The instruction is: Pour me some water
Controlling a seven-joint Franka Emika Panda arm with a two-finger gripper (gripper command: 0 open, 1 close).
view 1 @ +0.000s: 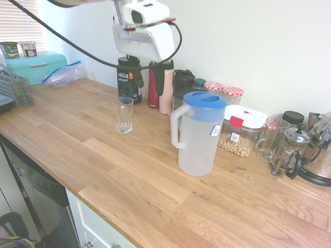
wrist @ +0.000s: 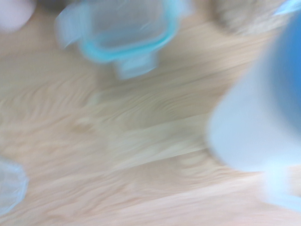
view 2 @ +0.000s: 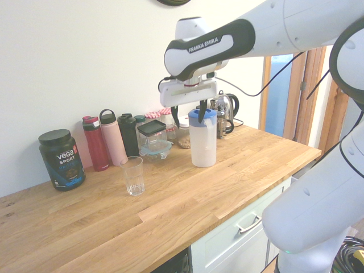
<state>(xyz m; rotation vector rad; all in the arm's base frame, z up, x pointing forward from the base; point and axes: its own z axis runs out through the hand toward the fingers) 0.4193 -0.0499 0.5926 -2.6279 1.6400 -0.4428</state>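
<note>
Probably open wood between glass [view 2: 133, 177] and jug [view 2: 203, 142]

jug lid [view 1: 205, 99]: solid blue
jug body [view 1: 197, 150]: frosted white, with a white handle
drinking glass [view 1: 123, 116]: colourless, clear
worktop [view 1: 129, 175]: honey-brown wood in lighter and darker strips, grain lines running along them
tub [view 2: 62, 160]: black, with white lettering and blue near its base
bottle beside the tub [view 2: 95, 144]: deep red
next bottle [view 2: 114, 142]: pale pink, black cap
jar lids [view 1: 232, 91]: red-and-white check
food container [view 1: 240, 129]: clear, white lid with a red tab, tan pieces inside
box at the far end [view 1: 37, 67]: turquoise
wall [view 2: 74, 57]: plain off-white
arm [view 2: 273, 31]: white with dark grey bands
hand [view 2: 189, 96]: white, black fingers
</note>
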